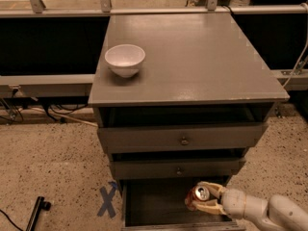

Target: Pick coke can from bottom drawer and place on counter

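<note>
We are lifting the coke can (201, 193) in the pincer up from the open bottom drawer (154, 203), below the worktop's (192, 57) front edge. Pick step. Next likely calls for placing it on the worktop, clear of the white bowl (125, 59).

The front lip of the bottom drawer (154, 202) is cut by the lower border, and the arm (252, 209) leaves at right. Inside the drawer the gripper (204, 202), jaws clasped on the coke can (198, 194), hides much of its side; markings seem unreadable.
</note>
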